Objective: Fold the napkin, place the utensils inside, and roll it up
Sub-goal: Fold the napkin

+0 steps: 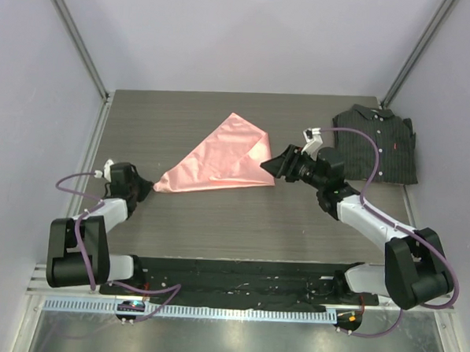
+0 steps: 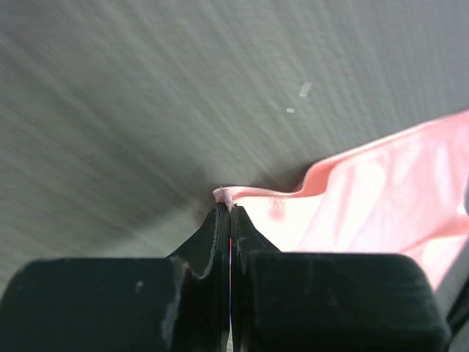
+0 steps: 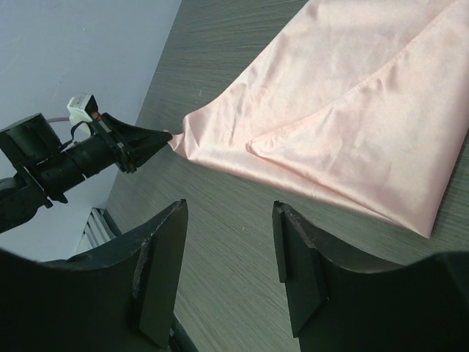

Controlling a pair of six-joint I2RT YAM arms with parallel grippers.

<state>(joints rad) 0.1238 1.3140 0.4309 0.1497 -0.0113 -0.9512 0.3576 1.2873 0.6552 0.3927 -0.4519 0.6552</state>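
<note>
Top external view tells you the job is in its early part: the napkin [image 1: 224,156] lies mid-tabletop [image 1: 240,224], toward the far edge, doubled into a rough triangle with one flap lying over the rest. Your left fingers [image 1: 146,185] are pinched tight on its left tip. Your right fingers [image 1: 273,167] stand wide just beside its right corner, holding nothing. By my judgement the fold is underway but not yet tidy. No fork shows in any view, so placing it and rolling are both left. A shirt [image 1: 376,144] sits at the far right corner.
</note>
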